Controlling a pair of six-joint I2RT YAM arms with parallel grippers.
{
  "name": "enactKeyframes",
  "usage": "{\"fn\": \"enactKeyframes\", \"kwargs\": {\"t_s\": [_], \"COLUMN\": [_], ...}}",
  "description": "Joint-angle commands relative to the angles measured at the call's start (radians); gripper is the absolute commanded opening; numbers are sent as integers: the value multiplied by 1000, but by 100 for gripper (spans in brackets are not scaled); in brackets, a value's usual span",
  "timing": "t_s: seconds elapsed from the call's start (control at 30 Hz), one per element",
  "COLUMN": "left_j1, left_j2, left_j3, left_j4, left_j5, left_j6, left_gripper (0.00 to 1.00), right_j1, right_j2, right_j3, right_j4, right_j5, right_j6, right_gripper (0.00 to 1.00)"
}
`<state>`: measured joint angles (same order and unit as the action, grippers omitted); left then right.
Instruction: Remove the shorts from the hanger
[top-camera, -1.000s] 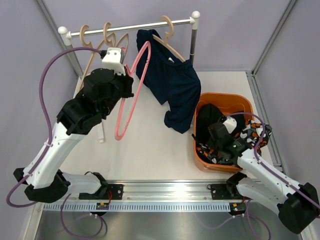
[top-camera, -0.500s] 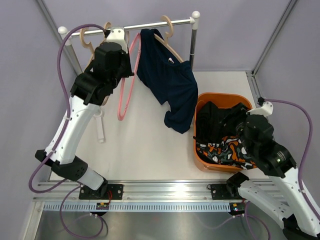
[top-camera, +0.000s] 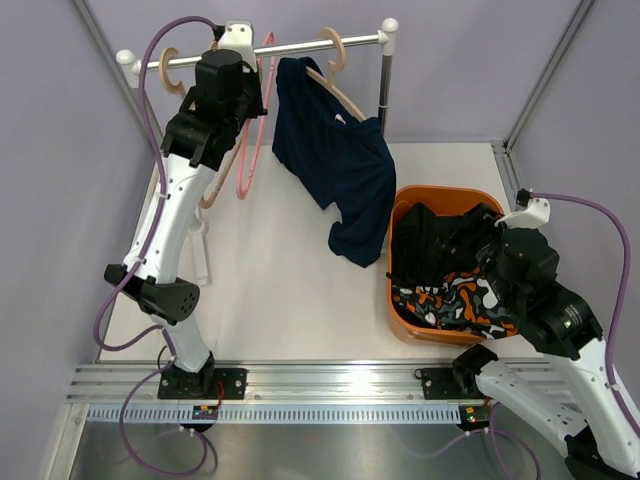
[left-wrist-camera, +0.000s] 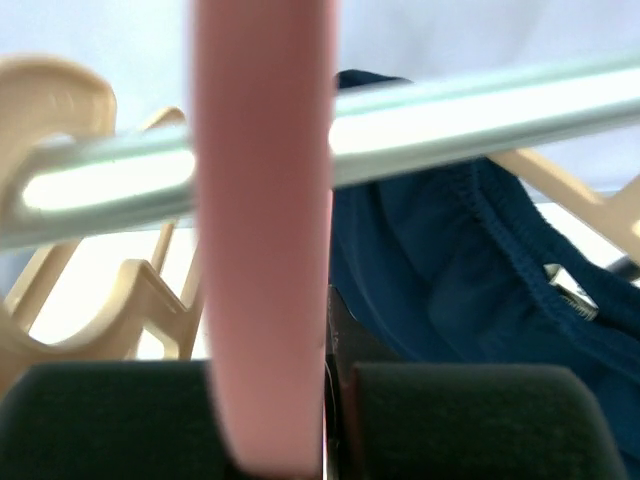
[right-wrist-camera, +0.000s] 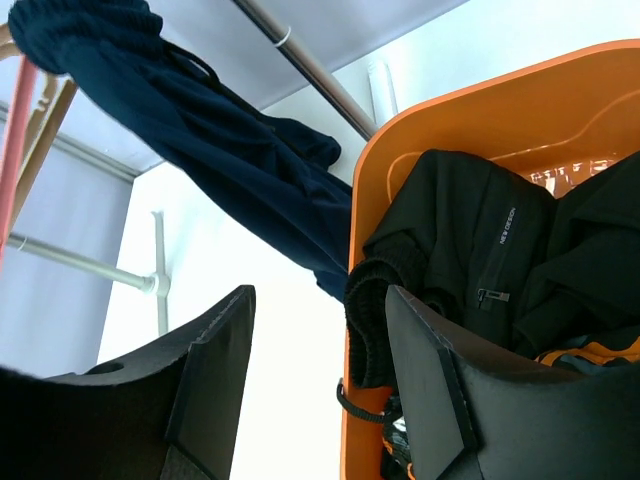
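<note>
Shorts are mostly lying off the hangers already: black shorts (top-camera: 440, 235) and the orange-blotched pair (top-camera: 450, 300) are sitting piled in the orange basket (top-camera: 440, 192) on the bench (top-camera: 290, 290); whether the black heap is one pair or two is not showing clearly; navy shorts (top-camera: 340, 170) are hanging on a wooden hanger (top-camera: 340, 85) hooked on the rail (top-camera: 300, 47), draping down just beside the basket's left wall, so that pair is looking like the only one left to free; left claw (left-wrist-camera: 325, 420) is reaching up at the rail, pinching a bare pink hanger (top-camera: 255, 130) between its pads, the hanger crossing the rail, probably being hung back; right claw (right-wrist-camera: 320, 390) is hovering by the basket with fingers spread wide, gripping nothing; empty wooden hangers (top-camera: 170, 70) are hanging at the rail's left end; most of the job is looking done.
</note>
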<state>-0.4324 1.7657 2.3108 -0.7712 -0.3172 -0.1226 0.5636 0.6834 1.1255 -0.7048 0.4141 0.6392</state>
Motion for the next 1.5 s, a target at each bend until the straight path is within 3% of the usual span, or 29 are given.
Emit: {"fn": "enactKeyframes", "kwargs": {"t_s": [0.0, 0.33, 0.63, 0.9, 1.17, 1.47], "left_j1": [17, 31, 32, 24, -135, -334], "left_j2": [34, 81, -51, -166, -262, -213], "left_j3": [30, -14, -171, -180, -148, -79], "left_j4": [116, 122, 171, 167, 177, 271], "left_j5": [23, 26, 35, 52, -233, -266], "left_j6": [58, 72, 63, 63, 146, 127], "left_gripper": [4, 7, 29, 51, 72, 77], "right_j1": [-2, -2, -2, -1, -2, -2], "right_j2": [-22, -36, -39, -41, -44, -41], "right_j3": [10, 2, -4, -7, 2, 7], "right_j4": [7, -7, -18, -35, -56, -64], "right_j5": [-29, -47, -69, -77, -69, -83], "right_j6": [-32, -52, -39, -33, -35, -32], "right_gripper": [63, 64, 63, 63, 63, 64]}}
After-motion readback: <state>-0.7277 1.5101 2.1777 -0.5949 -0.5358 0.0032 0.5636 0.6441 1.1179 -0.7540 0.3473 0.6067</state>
